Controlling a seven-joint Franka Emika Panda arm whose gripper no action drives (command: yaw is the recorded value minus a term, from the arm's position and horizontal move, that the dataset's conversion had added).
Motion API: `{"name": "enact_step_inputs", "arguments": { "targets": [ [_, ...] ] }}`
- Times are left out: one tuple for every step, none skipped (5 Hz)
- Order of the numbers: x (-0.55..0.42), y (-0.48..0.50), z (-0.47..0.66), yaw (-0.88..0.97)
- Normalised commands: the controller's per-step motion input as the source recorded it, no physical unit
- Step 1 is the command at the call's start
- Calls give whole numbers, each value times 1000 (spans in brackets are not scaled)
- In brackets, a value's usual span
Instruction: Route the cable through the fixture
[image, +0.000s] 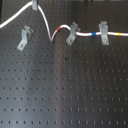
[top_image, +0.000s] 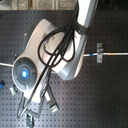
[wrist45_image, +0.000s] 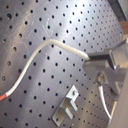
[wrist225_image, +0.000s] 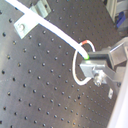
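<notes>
Three silver-grey clips stand on the black perforated board (image: 65, 95) in the first exterior view: a leaning fixture (image: 23, 39) at the first exterior view's left, a second clip (image: 72, 34) at centre and a third clip (image: 103, 33) to the right. The cable (image: 50, 30), white with coloured bands, enters from the first exterior view's left edge, rises to the gripper (image: 34, 5) at the far edge, dips into a loop and runs right through the second and third clips. It passes beyond the fixture without touching it. In the first wrist view the gripper's dark finger (wrist45_image: 102, 58) presses against the cable, so the gripper appears closed on it. In the second exterior view the robot arm (top_image: 55, 50) hides part of the board.
</notes>
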Motion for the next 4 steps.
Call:
{"name": "enact_step_inputs", "arguments": {
  "targets": [
    [-245, 29, 391, 63],
    [-414, -39, 391, 143],
    [-459, -243, 247, 100],
    [-391, -383, 212, -11]
  ]
}}
